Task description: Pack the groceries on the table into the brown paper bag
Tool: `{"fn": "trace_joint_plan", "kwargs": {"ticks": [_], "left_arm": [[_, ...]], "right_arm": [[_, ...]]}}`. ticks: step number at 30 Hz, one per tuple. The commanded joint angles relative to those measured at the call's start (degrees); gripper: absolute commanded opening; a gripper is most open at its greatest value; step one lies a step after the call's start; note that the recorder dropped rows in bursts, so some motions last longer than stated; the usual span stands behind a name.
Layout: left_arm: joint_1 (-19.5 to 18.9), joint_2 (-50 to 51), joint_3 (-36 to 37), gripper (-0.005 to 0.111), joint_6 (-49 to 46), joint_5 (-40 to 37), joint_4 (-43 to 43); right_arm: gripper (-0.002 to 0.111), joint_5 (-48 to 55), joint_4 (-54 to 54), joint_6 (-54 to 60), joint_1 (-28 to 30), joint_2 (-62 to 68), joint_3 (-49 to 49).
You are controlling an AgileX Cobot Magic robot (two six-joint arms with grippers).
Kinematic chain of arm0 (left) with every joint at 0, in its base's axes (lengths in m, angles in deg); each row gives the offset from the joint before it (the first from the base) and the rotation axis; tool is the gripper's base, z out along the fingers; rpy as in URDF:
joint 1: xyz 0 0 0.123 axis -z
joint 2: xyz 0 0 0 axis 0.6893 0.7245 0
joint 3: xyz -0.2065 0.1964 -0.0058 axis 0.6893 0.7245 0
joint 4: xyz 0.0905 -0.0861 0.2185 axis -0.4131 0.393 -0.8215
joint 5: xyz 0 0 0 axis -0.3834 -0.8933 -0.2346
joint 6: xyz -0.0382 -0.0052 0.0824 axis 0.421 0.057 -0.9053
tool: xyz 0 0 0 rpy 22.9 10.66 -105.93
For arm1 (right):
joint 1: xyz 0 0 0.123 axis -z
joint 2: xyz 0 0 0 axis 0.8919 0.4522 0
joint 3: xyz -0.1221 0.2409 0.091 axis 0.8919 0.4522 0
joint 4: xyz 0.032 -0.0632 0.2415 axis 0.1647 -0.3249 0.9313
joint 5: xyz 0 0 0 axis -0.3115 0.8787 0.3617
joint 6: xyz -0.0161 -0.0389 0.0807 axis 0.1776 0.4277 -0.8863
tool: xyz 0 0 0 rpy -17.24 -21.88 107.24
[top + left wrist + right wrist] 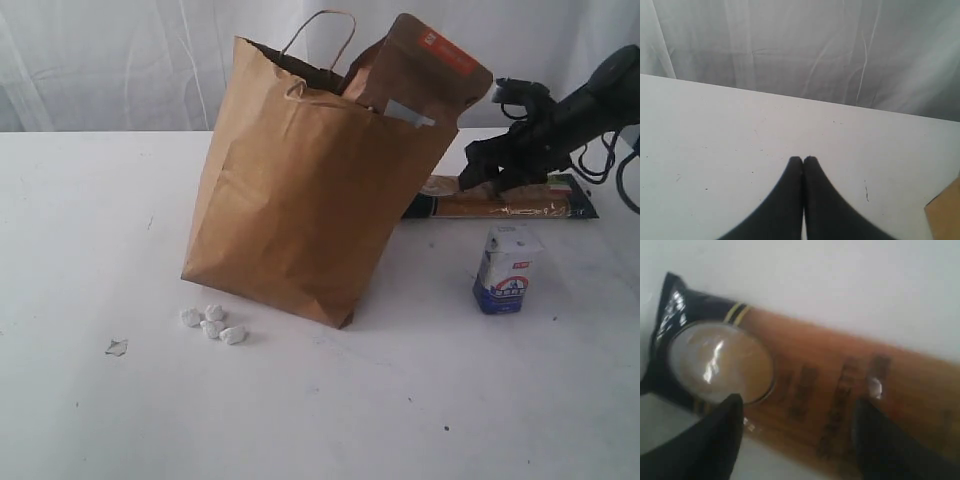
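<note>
The brown paper bag [310,190] stands upright mid-table, and the orange-labelled brown pouch [425,75] pokes out of its top. Behind the bag to the right, the dark spaghetti packet [515,200] lies flat on the table [420,400]. My right gripper [483,166] hovers low over the packet's left end. The right wrist view shows this gripper [797,410] open, its fingers [727,415] over the spaghetti packet [805,375] and already closing. The small blue-white carton [508,268] stands in front of the packet. My left gripper [803,159] is shut and empty above bare table, and it is out of the exterior view. The jars and the can are hidden.
A few small white pebble-like bits [212,322] lie by the bag's front left corner, with a tiny scrap [117,347] further left. A corner of the brown bag [946,215] shows in the left wrist view. A white curtain hangs behind the table.
</note>
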Motion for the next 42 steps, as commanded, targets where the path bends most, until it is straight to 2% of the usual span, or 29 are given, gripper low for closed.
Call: {"fn": "trace_joint_plan", "kwargs": {"ticks": [1, 5, 8, 13, 15, 18, 26, 36, 42], "left_arm": [[0.1, -0.4, 0.2, 0.0, -0.2, 0.4, -0.7], [0.1, -0.4, 0.2, 0.0, -0.2, 2.2, -0.7], [0.1, -0.4, 0.2, 0.0, -0.2, 4.3, -0.7], [0.1, -0.4, 0.2, 0.0, -0.2, 5.8, -0.7], [0.1, -0.4, 0.2, 0.0, -0.2, 5.8, -0.7], [0.1, -0.4, 0.2, 0.0, -0.2, 6.2, -0.7], [0.1, -0.4, 0.2, 0.0, -0.1, 10.1, -0.7], [0.1, -0.4, 0.2, 0.0, -0.2, 10.1, -0.7], [0.1, -0.4, 0.2, 0.0, -3.9, 11.0, -0.7]], "right_arm": [[0.055, 11.6, -1.6, -1.2, 0.1, -2.0, 0.0], [0.055, 13.0, -3.2, -0.6, 0.1, -2.7, 0.0], [0.055, 8.4, -2.9, 1.4, 0.1, -4.2, 0.0], [0.056, -4.2, -2.9, 3.4, 0.0, -5.1, 0.0], [0.056, -11.4, -2.9, -1.0, 0.0, -4.6, -0.2], [0.056, -15.7, -2.9, -2.9, -0.1, -2.9, -1.3], [0.056, -15.7, -6.2, -0.6, -0.3, 1.7, -2.2], [0.055, -15.0, -7.5, -0.6, -0.3, 2.2, -2.2], [0.055, -14.8, -8.6, -0.5, -0.3, 3.6, -2.2]]}}
